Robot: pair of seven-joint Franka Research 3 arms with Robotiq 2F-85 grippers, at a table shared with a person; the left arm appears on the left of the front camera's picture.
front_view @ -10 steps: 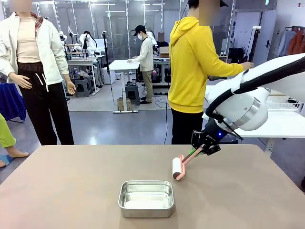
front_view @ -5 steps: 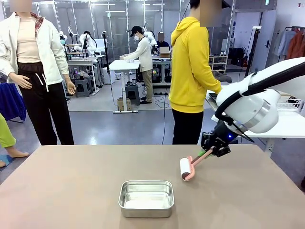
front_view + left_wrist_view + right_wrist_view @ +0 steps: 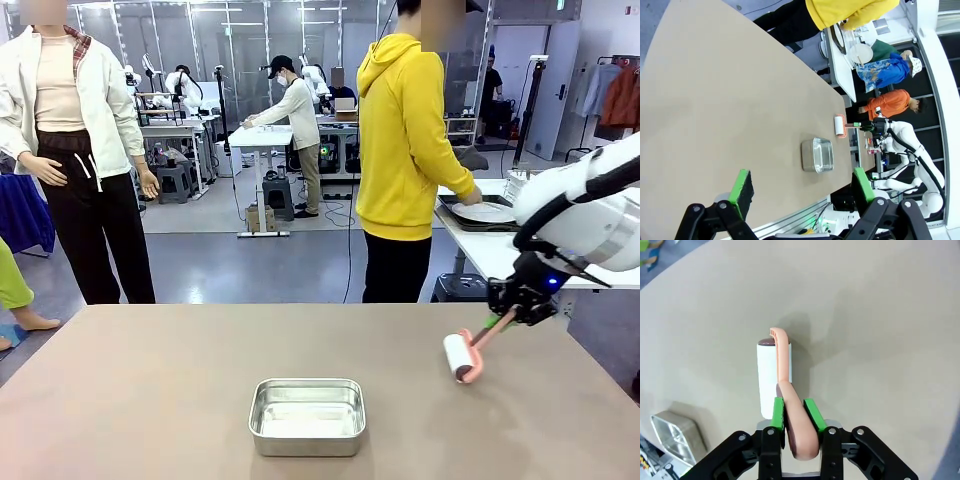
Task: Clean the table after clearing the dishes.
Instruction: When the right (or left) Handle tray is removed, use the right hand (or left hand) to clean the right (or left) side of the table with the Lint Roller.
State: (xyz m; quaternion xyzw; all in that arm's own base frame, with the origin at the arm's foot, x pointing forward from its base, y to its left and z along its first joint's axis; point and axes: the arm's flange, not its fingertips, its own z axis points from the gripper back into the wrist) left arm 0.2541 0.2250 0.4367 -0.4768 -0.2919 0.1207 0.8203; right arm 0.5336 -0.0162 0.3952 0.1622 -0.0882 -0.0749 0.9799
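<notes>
1. the right gripper is clamped on the salmon-pink handle of a lint roller, with its green pads pressing the handle from both sides (clearest in the right wrist view).
2. the roller's white roll sits low over the right part of the taupe desk. it appears to touch the top, and its shadow lies tight beside it.
3. a shiny steel pan stands near the front middle of the desk, to the left of the roller and well apart from it.
4. the left gripper hangs above the desk with its fingers spread wide and nothing between them.
5. a person in a yellow hoodie stands beyond the desk's far edge, turned toward a white-topped desk at the right.
6. the person's hand is at a white plate, which lies on a dark tray on that white-topped desk, off the taupe one.
</notes>
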